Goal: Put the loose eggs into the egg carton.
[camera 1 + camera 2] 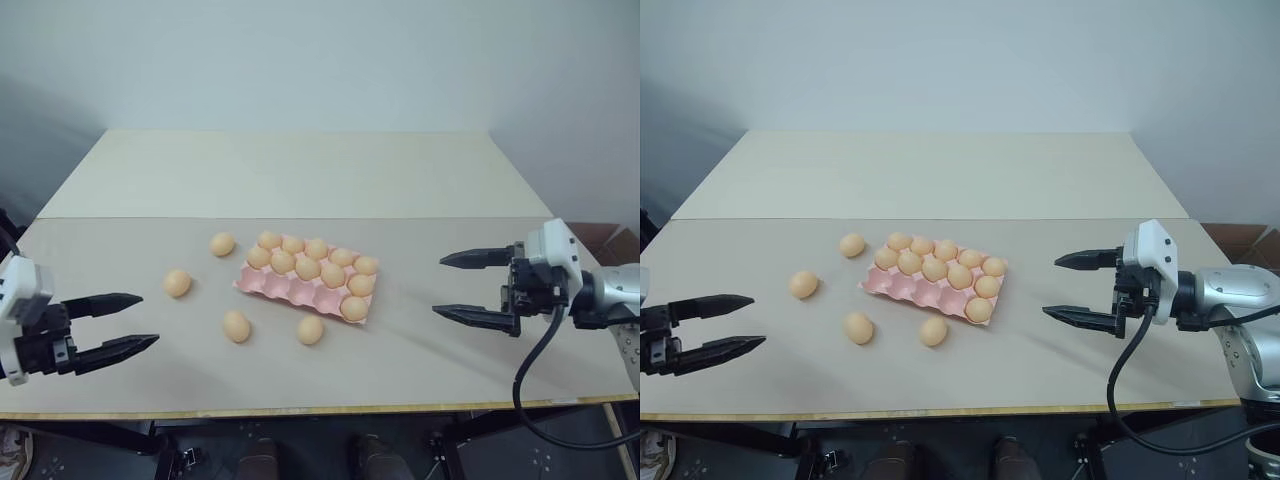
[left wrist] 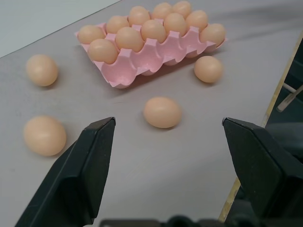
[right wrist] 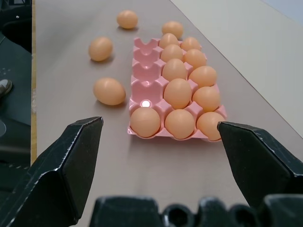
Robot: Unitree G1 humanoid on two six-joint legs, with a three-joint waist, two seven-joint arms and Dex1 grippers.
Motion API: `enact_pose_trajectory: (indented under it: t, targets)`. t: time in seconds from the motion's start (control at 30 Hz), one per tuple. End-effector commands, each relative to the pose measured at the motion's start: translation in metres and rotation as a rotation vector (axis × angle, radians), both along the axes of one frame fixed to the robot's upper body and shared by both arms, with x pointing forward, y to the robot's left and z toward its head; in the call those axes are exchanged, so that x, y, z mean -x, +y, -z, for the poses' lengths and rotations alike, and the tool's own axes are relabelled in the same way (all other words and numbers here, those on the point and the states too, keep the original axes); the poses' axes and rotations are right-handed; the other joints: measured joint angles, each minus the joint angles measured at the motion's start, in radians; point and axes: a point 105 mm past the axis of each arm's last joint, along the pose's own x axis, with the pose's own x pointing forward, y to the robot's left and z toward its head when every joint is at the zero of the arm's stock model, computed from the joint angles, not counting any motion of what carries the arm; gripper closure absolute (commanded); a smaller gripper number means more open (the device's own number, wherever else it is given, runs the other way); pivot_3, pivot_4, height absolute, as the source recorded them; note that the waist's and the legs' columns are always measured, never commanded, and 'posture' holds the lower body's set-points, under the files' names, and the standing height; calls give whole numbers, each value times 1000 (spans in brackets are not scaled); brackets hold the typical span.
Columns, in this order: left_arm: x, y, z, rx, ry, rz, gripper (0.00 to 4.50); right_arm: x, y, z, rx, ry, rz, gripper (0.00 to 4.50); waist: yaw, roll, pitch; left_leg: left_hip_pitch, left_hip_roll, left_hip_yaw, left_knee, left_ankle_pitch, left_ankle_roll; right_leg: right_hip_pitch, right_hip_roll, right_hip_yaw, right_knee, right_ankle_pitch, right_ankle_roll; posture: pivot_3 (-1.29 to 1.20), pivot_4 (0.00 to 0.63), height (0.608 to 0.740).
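Left eye view: the pink egg carton [image 1: 262, 285] sits mid-worktop, its far two rows and the right end of the near row filled, four near cups bare, probably why four eggs lie loose. Two, the near-left egg [image 1: 236, 326] and near-middle egg [image 1: 310, 330], rest just beside the near edge; the left egg [image 1: 177, 283] and far-left egg [image 1: 222, 244] lie left of it. The left claw [image 1: 125, 322] and right claw [image 1: 475, 287] hover spread and empty at either side, well apart from everything, likely poised to choose an egg on the worktop [image 1: 300, 180]
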Motion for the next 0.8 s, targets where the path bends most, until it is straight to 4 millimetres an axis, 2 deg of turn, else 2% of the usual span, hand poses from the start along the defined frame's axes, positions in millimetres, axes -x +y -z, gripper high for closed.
enact_pose_trajectory:
  t: [0.03,0.13,0.33,0.63,0.8]
  targets:
    - [-1,0,-13,21,-52,-9,580,1,-1,-10,18,-48,-9,0,0,0,0,0,0,0,0,0,0,0,0,0,0,0,0,0,150,740]
    - [-6,1,-18,42,-64,-38,580,1,0,-10,15,-49,-10,0,0,0,0,0,0,0,0,0,0,0,0,0,0,0,0,0,150,740]
    - [-1,-4,-15,27,-54,18,580,2,5,-9,9,-53,-27,0,-2,0,0,0,0,1,0,0,0,0,1,1,0,0,0,0,150,740]
    - [2,-9,-13,41,-42,65,580,5,23,-9,36,-85,-116,0,-2,0,0,1,1,1,0,0,0,0,2,2,1,0,-1,0,150,740]
    - [-1,-12,-14,47,-41,85,580,5,37,-1,58,-113,-161,0,-1,0,0,1,2,1,0,0,0,0,4,2,1,0,-1,0,150,740]
